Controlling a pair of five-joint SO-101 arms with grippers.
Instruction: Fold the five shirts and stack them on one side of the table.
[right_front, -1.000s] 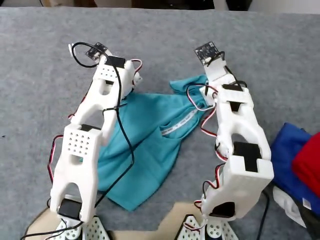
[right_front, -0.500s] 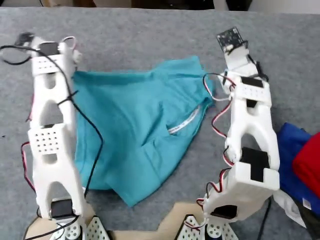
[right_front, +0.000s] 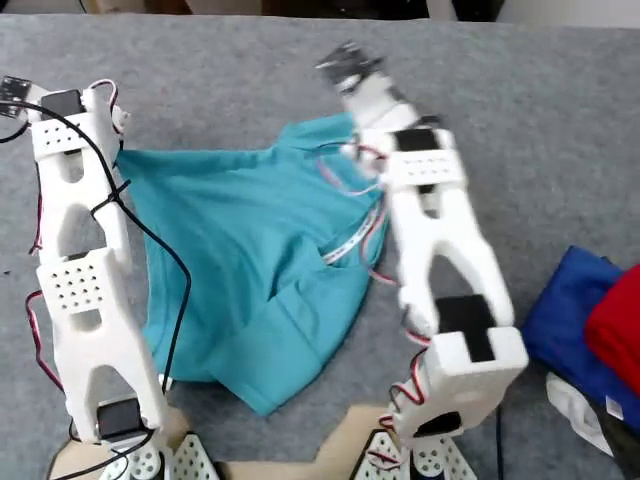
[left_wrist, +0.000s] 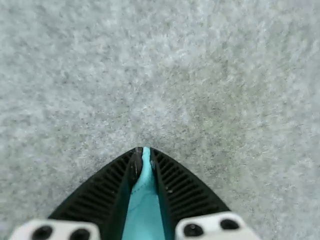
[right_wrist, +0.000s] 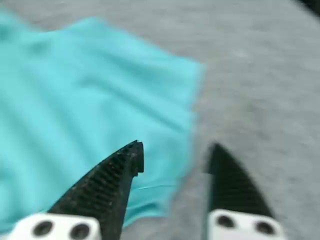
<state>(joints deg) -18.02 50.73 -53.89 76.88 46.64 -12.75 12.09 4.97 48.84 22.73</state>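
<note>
Across the middle of the grey tabletop (right_front: 550, 120), a teal shirt (right_front: 250, 240), spread loosely and rumpled rather than flat, with one flap doubled over toward the near edge and a pale neck band showing close beside the right arm (right_front: 440, 230). Far left corner of the teal shirt drawn out to a point next to the outer end of the left arm (right_front: 80, 290). There, left tool (left_wrist: 143, 150) clamped on the cloth: black ribbed fingers (left_wrist: 105, 190) pressed together at the tips, a narrow strip of teal pinched between them, bare grey surface beyond. By contrast, right tool (right_wrist: 176, 150) parted, hanging above an edge of the teal shirt, with one finger over the cloth and the other over bare tabletop just past the hem. In the high view, right arm stretched along the right side of the teal shirt, with its outer end over the far corner. Well apart from all this, at the right edge of the tabletop, a blue shirt (right_front: 560, 320) with a red shirt (right_front: 615, 320) lying on top, plus a bit of white cloth (right_front: 572, 398) just beside the near edge of the blue one. Whether those are folded: cannot tell. Along the left arm, a black cable (right_front: 187, 290), looping out over the left part of the teal shirt.
</note>
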